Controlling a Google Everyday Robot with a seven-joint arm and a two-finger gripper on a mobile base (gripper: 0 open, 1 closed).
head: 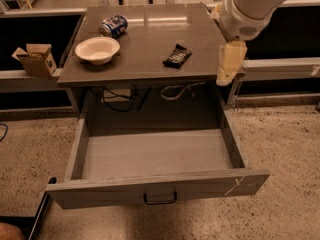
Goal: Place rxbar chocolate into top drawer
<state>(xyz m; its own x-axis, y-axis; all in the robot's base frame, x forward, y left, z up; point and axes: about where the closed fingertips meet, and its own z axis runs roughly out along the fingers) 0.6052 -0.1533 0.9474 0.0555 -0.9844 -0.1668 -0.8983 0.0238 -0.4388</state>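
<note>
The gripper (228, 66) hangs at the right front corner of the table (150, 36), its cream tip pointing down over the table's right edge. It carries nothing that can be seen, and whether it is open or closed cannot be told from this angle. Above it, the thick white arm (252, 6) runs up and out of the top right of the view.

Just left of the gripper, apart from it, the rxbar chocolate (177, 56) lies flat on the grey tabletop, a dark bar turned at a slant near the front edge. Further left on the same surface sits 1 white bowl (97, 49), upright, and behind it 1 blue soda can (113, 26) lies on its side.

Below the tabletop, the top drawer (155, 186) is pulled wide open toward the camera, its flat grey bottom showing and a small dark handle (160, 198) on the front panel. Loose cables (172, 90) hang in the gap behind the drawer, under the tabletop.

A small cardboard box (35, 59) rests on a ledge left of the table. The floor (280, 134) is speckled.
</note>
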